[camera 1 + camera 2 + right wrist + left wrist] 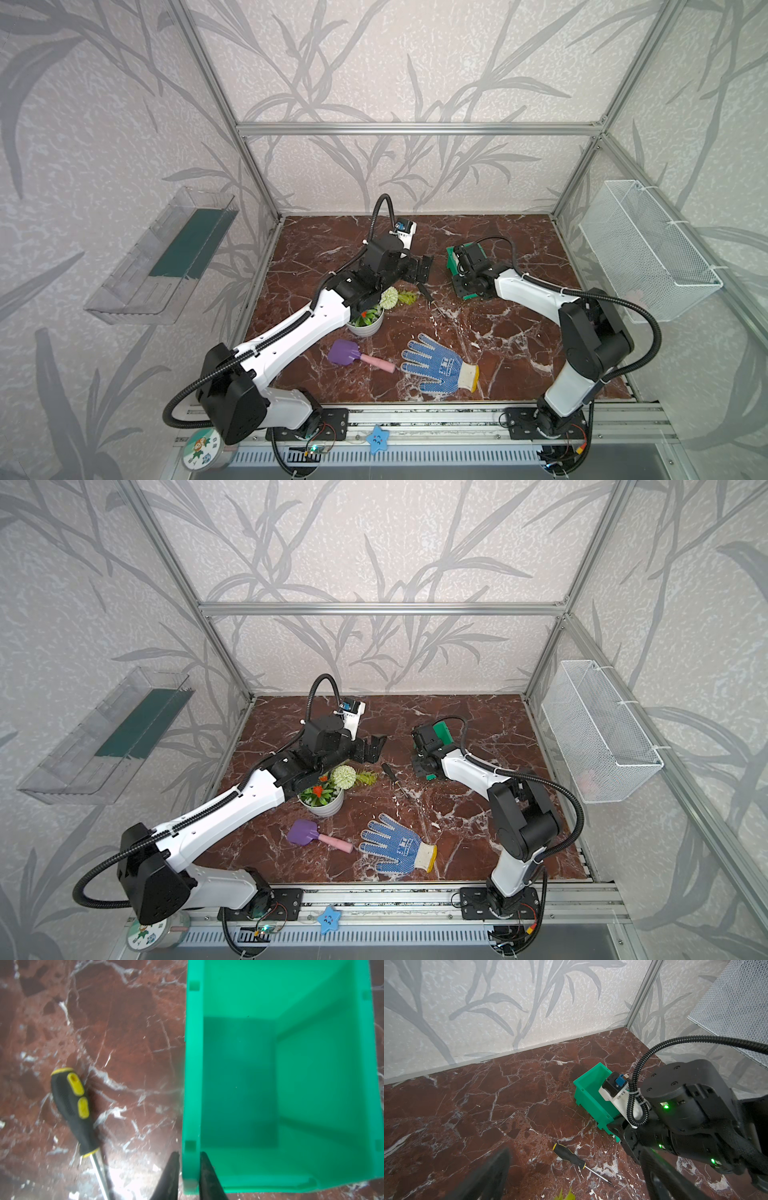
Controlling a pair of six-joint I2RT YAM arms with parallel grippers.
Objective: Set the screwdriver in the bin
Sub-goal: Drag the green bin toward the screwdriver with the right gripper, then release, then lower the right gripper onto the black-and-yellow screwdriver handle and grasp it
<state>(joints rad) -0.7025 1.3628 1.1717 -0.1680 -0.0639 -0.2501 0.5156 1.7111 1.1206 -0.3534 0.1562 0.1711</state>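
Open-jawed, the left gripper point(424, 268) hovers; the right gripper point(190, 1169) looks barely parted.

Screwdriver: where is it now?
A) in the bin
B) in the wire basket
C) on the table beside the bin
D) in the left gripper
C: the screwdriver lies flat on the table, just outside the wall of the bin, and the part of the bin's inside that shows holds nothing.
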